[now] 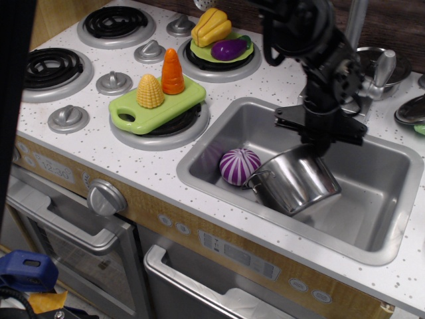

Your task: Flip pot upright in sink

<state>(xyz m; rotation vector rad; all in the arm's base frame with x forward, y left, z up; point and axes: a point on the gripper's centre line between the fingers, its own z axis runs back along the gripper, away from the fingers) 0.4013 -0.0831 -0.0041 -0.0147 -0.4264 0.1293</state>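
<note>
The shiny steel pot [292,183] is in the sink [392,219], tilted on its side, with a loop handle [257,179] pointing left. It lies close beside the purple striped onion [239,166]; I cannot tell if they touch. My black gripper [321,141] reaches down from the back and is shut on the pot's upper right edge. Its fingertips are partly hidden behind the pot's wall. I cannot see the pot's opening from here.
The faucet [355,53] stands just behind the arm. A green cutting board [156,106] with corn and a carrot sits left of the sink. A plate with yellow and purple vegetables [219,36] is behind it. A dark band covers the left edge [13,100].
</note>
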